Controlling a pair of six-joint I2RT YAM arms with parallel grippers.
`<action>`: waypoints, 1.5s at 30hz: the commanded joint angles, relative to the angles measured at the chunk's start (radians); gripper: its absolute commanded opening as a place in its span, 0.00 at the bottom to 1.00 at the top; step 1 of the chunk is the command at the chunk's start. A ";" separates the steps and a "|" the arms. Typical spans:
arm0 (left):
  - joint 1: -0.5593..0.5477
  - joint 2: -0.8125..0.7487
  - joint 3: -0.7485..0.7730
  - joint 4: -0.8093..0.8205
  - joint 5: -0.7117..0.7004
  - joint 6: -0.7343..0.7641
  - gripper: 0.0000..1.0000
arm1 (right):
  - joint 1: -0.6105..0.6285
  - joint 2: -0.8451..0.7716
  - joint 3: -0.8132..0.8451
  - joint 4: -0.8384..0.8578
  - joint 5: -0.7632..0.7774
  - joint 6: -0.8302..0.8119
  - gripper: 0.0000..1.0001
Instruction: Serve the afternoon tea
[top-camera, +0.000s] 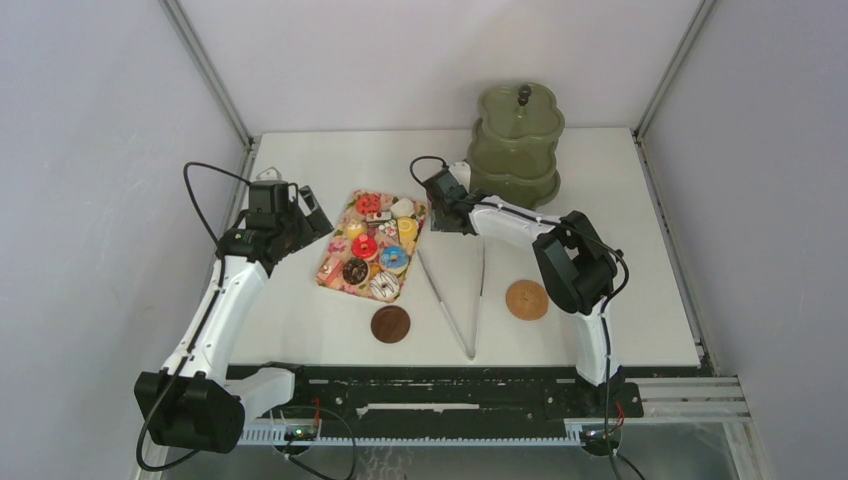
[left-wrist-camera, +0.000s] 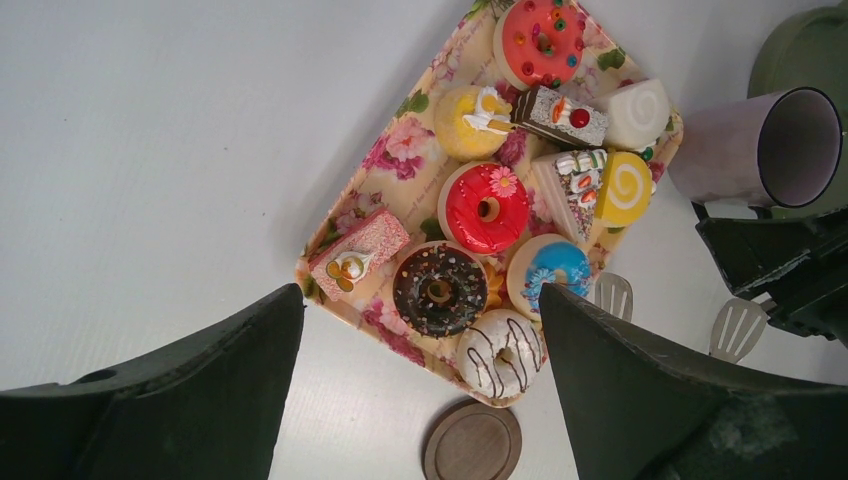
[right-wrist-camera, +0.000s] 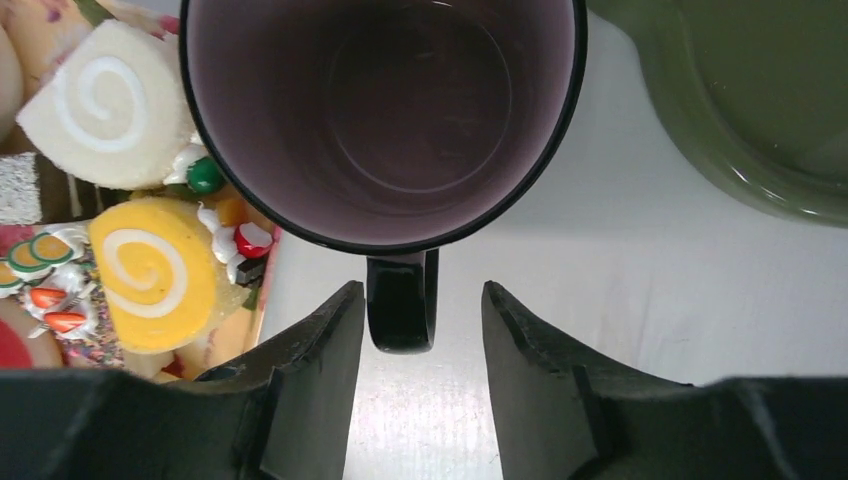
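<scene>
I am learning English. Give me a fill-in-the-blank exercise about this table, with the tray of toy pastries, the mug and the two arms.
1. The open right gripper has one finger on each side of the ____ of the mauve mug.
2. The long metal tongs lie between ____ round wooden coasters.
3. The left gripper, facing the colourful toy pastries on the floral rectangular tray, is ____ (open or shut).

Missing words: handle; two; open.

Your white table is carrying a floral tray. A mauve mug is sitting just beside the tray's far corner, to the left of a green tiered stand. Long tongs are lying between a dark coaster and a light coaster.
</scene>
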 joint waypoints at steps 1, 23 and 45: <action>-0.003 -0.015 0.019 0.012 0.002 0.024 0.92 | -0.004 0.006 0.046 0.011 0.020 -0.041 0.52; -0.003 -0.017 0.009 0.006 0.008 0.023 0.92 | 0.106 -0.375 -0.278 0.131 0.096 -0.216 0.00; -0.003 -0.032 -0.004 0.013 0.030 0.009 0.92 | 0.029 -0.934 -0.717 0.118 0.393 -0.041 0.00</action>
